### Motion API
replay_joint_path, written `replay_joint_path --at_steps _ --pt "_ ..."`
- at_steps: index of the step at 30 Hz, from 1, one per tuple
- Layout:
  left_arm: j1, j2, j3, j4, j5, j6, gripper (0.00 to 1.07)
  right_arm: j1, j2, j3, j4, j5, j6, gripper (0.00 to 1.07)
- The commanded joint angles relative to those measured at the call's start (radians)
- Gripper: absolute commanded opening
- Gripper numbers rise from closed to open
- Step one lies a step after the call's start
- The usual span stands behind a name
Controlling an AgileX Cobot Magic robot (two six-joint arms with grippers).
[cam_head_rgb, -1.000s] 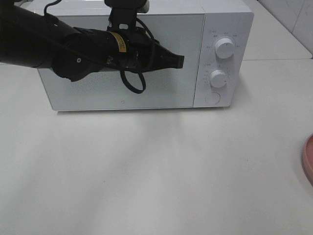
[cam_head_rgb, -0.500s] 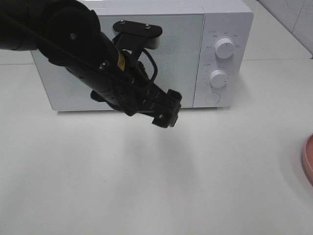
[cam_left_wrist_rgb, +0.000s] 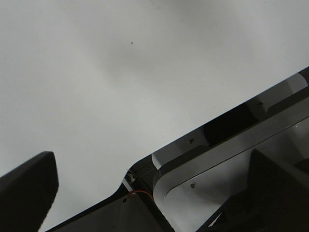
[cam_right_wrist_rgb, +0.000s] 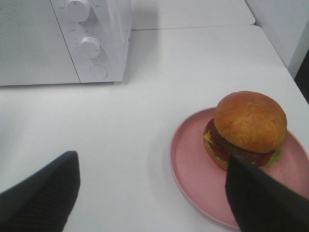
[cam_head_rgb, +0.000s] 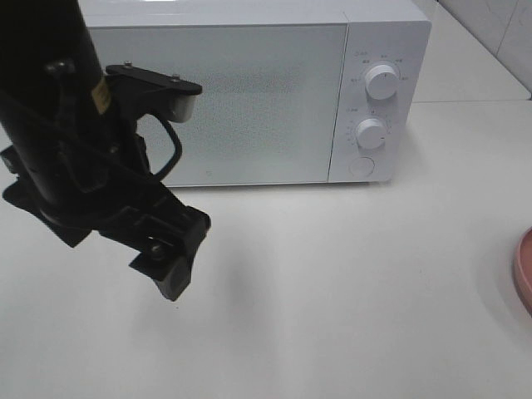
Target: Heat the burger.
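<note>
white table holds burger on pink plate; both grippers spread, empty.

The left arm was a bulky matte black tube carrying a small yellow label on its side. Just in front of the white microwave oven a black bracket with two small screws held a pale grey camera housing. A black cable looped under it, above a blocky black gripper.
</note>
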Motion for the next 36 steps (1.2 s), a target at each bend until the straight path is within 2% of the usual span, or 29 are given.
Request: replay_joint_path --at_steps 1,2,3,4,5,6,7,8,9,10,11,12,13,14,15,16,17,19,20,21,23,24,25,26,27,28,30,34,36 --pt "0.070 -0.067 -0.005 0.029 0.049 0.003 1.01 -0.008 -0.030 0.000 0.000 -0.007 -0.007 0.74" --pt "0.131 -0.098 -0.005 0.030 0.054 0.030 1.01 -0.008 -0.030 0.000 0.000 -0.007 -0.007 0.74" --pt "0.131 -0.098 -0.005 0.030 0.054 0.030 1.01 -0.008 -0.030 0.000 0.000 -0.007 -0.007 0.74" --pt "0.169 -0.117 -0.005 0.029 0.058 0.047 1.01 -0.008 -0.030 0.000 0.000 -0.007 -0.007 0.74" --pt "0.257 -0.150 -0.005 0.026 0.064 0.087 1.01 -0.008 -0.030 0.000 0.000 -0.007 -0.007 0.74" --pt "0.257 -0.150 -0.005 0.026 0.064 0.087 1.01 -0.008 -0.030 0.000 0.000 -0.007 -0.007 0.74" --pt "0.306 -0.168 -0.005 0.022 0.073 0.112 1.01 -0.008 -0.030 0.000 0.000 -0.007 -0.007 0.74" --pt "0.399 -0.198 -0.005 0.012 0.092 0.156 1.01 -0.008 -0.030 0.000 0.000 -0.007 -0.007 0.74" --pt "0.399 -0.198 -0.005 0.012 0.092 0.156 1.01 -0.008 -0.030 0.000 0.000 -0.007 -0.007 0.74" --pt "0.453 -0.213 -0.005 -0.002 0.104 0.180 1.01 -0.008 -0.030 0.000 0.000 -0.007 -0.007 0.74" --pt "0.549 -0.241 -0.004 -0.022 0.118 0.225 1.01 -0.008 -0.030 0.000 0.000 -0.007 -0.007 0.74" --pt "0.549 -0.241 -0.004 -0.022 0.118 0.225 1.01 -0.008 -0.030 0.000 0.000 -0.007 -0.007 0.74" --pt "0.599 -0.253 0.000 -0.033 0.120 0.239 1.01 -0.008 -0.030 0.000 0.000 -0.007 -0.007 0.74" --pt "0.694 -0.287 0.023 -0.063 0.119 0.270 1.01 -0.008 -0.030 0.000 0.000 -0.007 -0.007 0.74" --pt "0.694 -0.287 0.023 -0.063 0.119 0.270 1.01 -0.008 -0.030 0.000 0.000 -0.007 -0.007 0.74" --pt "0.769 -0.324 0.060 -0.090 0.116 0.284 1.01 -0.008 -0.030 0.000 0.000 -0.007 -0.007 0.74" --pt "0.769 -0.324 0.060 -0.090 0.116 0.284 1.01 -0.008 -0.030 0.000 0.000 -0.007 -0.007 0.74" --pt "0.853 -0.407 0.151 -0.129 0.096 0.281 1.01 -0.008 -0.030 0.000 0.000 -0.007 -0.007 0.74" --pt "0.853 -0.407 0.151 -0.129 0.096 0.281 1.01 -0.008 -0.030 0.000 0.000 -0.007 -0.007 0.74" --pt "0.880 -0.465 0.211 -0.131 0.086 0.282 1.01 -0.008 -0.030 0.000 0.000 -0.007 -0.007 0.74" --pt "0.880 -0.492 0.238 -0.123 0.082 0.282 1.01 -0.008 -0.030 0.000 0.000 -0.007 -0.007 0.74" --pt "0.879 -0.566 0.305 -0.104 0.070 0.284 1.01 -0.008 -0.030 0.000 0.000 -0.007 -0.007 0.74" --pt "0.879 -0.566 0.305 -0.104 0.070 0.284 1.01 -0.008 -0.030 0.000 0.000 -0.007 -0.007 0.74" --pt "0.879 -0.606 0.332 -0.102 0.064 0.284 1.00 -0.008 -0.030 0.000 0.000 -0.007 -0.007 0.74" --pt "0.879 -0.679 0.397 -0.100 0.051 0.284 1.00 -0.008 -0.030 0.000 0.000 -0.007 -0.007 0.74" --pt "0.879 -0.679 0.397 -0.100 0.051 0.284 1.00 -0.008 -0.030 0.000 0.000 -0.007 -0.007 0.74" --pt "0.879 -0.800 0.479 -0.089 0.030 0.288 1.00 -0.008 -0.030 0.000 0.000 -0.007 -0.007 0.74" --pt "0.879 -0.927 0.552 -0.058 0.023 0.288 1.00 -0.008 -0.030 0.000 0.000 -0.007 -0.007 0.74" --pt "0.879 -1.060 0.622 -0.027 0.022 0.288 1.00 -0.008 -0.030 0.000 0.000 -0.007 -0.007 0.74"
